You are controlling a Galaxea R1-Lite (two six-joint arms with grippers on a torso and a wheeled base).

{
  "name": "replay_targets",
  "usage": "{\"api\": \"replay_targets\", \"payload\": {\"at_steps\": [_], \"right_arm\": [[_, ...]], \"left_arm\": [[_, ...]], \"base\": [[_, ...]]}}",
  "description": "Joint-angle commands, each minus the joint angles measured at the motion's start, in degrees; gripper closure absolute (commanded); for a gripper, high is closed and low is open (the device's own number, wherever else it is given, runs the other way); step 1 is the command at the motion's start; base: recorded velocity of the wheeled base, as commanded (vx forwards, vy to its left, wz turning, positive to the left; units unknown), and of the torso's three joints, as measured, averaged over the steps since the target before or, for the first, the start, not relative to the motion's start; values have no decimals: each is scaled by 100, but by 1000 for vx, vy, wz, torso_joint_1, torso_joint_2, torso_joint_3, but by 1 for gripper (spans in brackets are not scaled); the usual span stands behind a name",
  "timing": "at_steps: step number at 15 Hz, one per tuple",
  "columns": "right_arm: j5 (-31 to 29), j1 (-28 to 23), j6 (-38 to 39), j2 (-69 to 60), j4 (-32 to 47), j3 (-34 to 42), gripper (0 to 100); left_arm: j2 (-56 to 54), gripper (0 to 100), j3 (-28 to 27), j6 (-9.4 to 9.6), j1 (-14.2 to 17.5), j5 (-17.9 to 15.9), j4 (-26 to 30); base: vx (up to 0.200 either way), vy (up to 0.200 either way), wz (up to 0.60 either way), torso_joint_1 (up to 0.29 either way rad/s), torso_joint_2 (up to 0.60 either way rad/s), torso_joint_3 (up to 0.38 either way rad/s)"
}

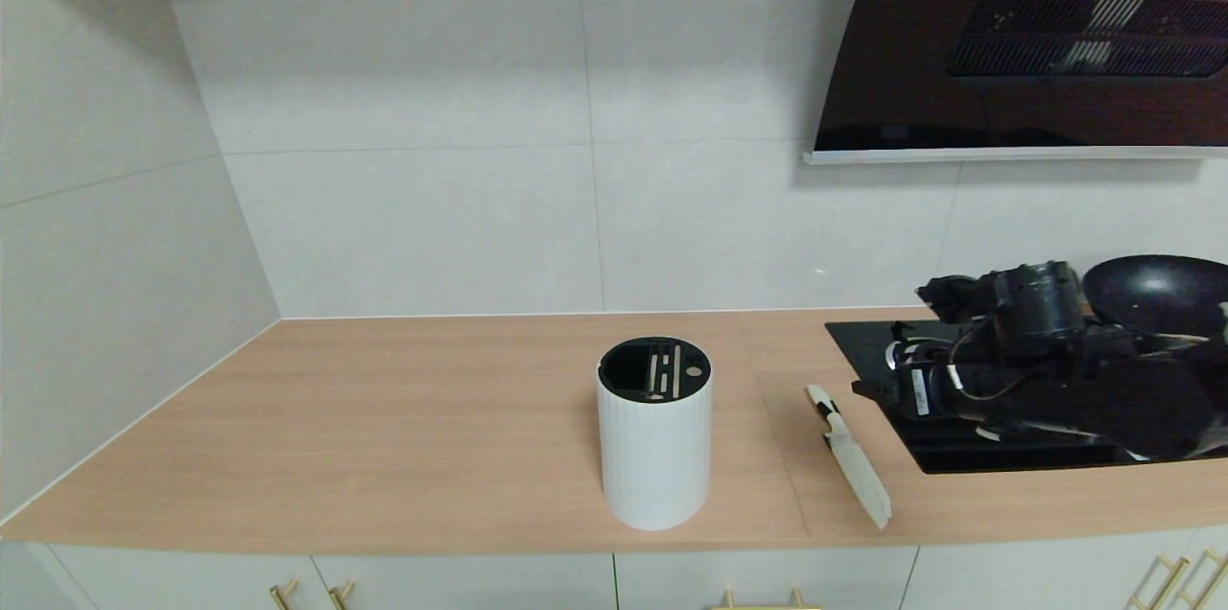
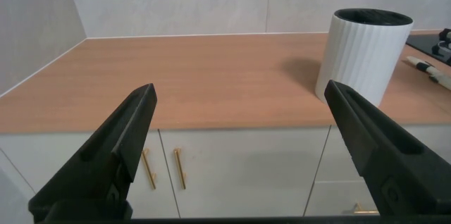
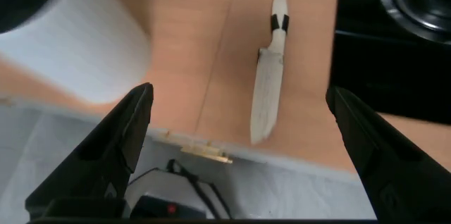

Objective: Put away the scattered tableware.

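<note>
Right hand [image 3: 239, 94], fingers spread wide, hangs over the knife [image 3: 271, 83] lying flat on the tabletop [image 3: 211, 41] beneath it. Risk: a glancing pinch could skid the blade off the near edge. Holder [image 3: 77, 48] stands left of the hand.

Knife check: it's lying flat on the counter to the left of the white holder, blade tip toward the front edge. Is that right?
Not quite. The knife lies to the robot's right of the white holder, between it and the black cooktop, as the head view shows. The rest holds: it is flat on the counter, blade tip toward the front edge.
</note>
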Motion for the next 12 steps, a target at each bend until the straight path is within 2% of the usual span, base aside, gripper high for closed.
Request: {"api": "replay_targets", "payload": {"at_steps": [1,5,12], "right_arm": [[-205,28,-9,1783,-592,-406,0],[-293,19,-9,2626,-935,-713,0],[-389,-43,26,3294,-716,-1575,0]], "left_arm": [[2,0,1,-1,0,-2,-1],[2,0,1,-1,0,-2,-1],[2,0,1,-1,0,-2,-1]], "base": [[0,0,0,0,0,0],[0,0,0,0,0,0],[0,0,0,0,0,0]]}}
